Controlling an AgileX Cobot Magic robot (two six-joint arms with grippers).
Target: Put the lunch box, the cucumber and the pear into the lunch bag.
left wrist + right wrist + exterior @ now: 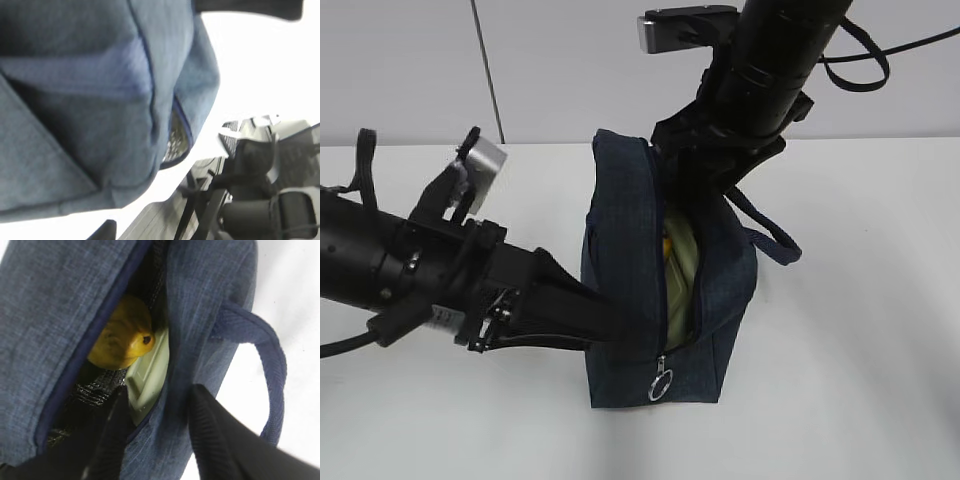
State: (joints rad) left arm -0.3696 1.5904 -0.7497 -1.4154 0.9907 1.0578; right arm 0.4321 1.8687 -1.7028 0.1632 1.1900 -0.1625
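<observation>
The navy lunch bag (620, 230) stands mid-table with its zip open. Inside show the yellow pear (122, 337) and the lunch box's sage-green lid (150, 375); both also peek out in the exterior view (678, 265). The cucumber is not in view. My right gripper (162, 427) is open and straddles the bag's right wall: one finger inside by the lid, one outside. My left gripper (615, 325) holds its tips near the bag's left side. The left wrist view shows mostly blurred bag fabric (75, 100) and one fingertip (102, 231), so its state is unclear.
The bag's loop handle (775, 235) hangs off its right side and also shows in the right wrist view (272, 365). The metal ring pull (661, 383) hangs at the bag's near bottom end. The white table (860, 380) lies around the bag.
</observation>
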